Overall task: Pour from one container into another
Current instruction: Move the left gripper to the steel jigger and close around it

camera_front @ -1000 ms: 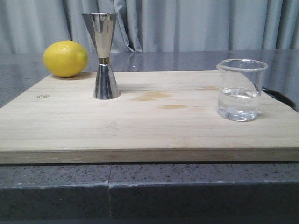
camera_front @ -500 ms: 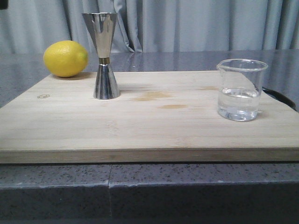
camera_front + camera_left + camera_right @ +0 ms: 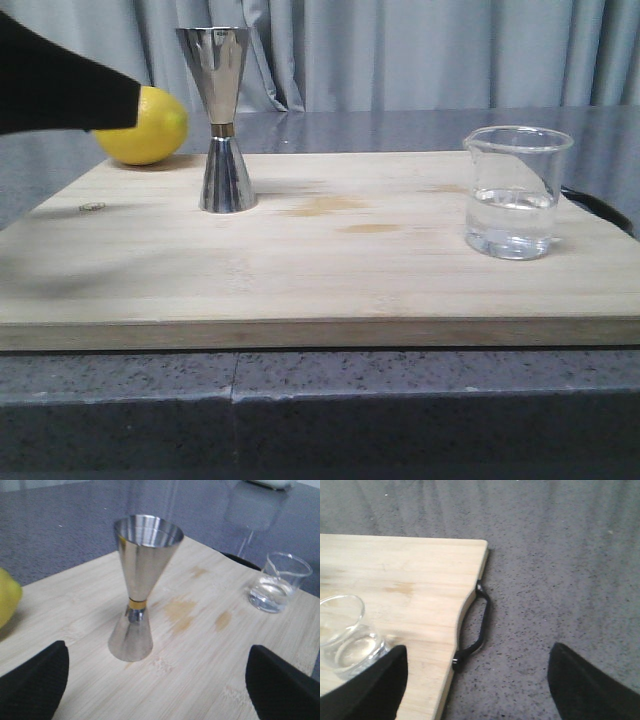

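The clear glass beaker, about a third full of clear liquid, stands on the right of the wooden board. It also shows in the wrist views, beaker and beaker. The steel jigger stands upright at the back left, empty as far as I can see into its top cup. My left gripper is open, and the jigger stands just beyond its fingers, untouched. A black finger reaches in from the upper left. My right gripper is open over the board's right edge, beside the beaker.
A yellow lemon lies behind the jigger's left side, partly covered by the black finger. The board has a black handle on its right end and sits on a grey speckled counter. Grey curtains hang behind.
My left arm has come into the front view from the upper left and now covers part of the lemon. Beaker and jigger have not moved.
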Controlling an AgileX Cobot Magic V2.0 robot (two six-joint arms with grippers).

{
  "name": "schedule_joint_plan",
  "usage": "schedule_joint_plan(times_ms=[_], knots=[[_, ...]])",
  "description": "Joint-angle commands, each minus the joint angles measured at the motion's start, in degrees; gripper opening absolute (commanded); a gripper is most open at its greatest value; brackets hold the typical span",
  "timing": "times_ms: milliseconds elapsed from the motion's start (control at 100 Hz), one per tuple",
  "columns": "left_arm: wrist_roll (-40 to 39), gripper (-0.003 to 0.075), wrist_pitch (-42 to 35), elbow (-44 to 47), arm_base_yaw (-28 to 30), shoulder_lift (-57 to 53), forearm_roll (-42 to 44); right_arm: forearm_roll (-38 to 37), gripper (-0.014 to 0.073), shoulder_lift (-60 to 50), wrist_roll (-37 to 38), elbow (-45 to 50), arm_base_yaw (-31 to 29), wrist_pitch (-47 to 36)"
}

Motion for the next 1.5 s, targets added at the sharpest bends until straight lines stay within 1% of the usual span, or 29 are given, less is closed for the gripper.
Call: schedule_joint_plan(times_ms=[0,180,490,630,870,1110,1490], knots=[[2.62,0.0663,3.89,-2.23,-2.20,1.66,-4.84,-0.01,0.0526,0.49,-0.70,0.27,1.87,-8.37],[5.49,0.0663,3.89,-5.11,-3.93,7.22,-4.84,0.21,0.0526,0.49,-0.70,2.44,4.68,-11.45],[5.66,0.0662,6.17,-12.13,-3.93,13.29,-4.84,0.21,0.0526,0.49,-0.70,3.19,7.82,-12.74],[5.66,0.0662,7.23,-13.99,-3.93,15.45,-4.84,0.21,0.0526,0.92,-0.70,3.33,7.91,-13.42],[5.66,0.0662,11.39,-17.10,-3.93,20.26,-4.84,0.21,0.0526,4.06,-0.70,3.33,7.91,-14.39],[6.27,0.0662,14.12,-19.40,-4.13,24.62,-4.84,0.09,0.0526,7.03,-0.70,3.33,7.91,-17.20],[6.81,0.0662,13.69,-23.79,-7.73,26.78,-4.84,-0.23,0.0519,8.58,-0.70,3.33,7.91,-18.85]])
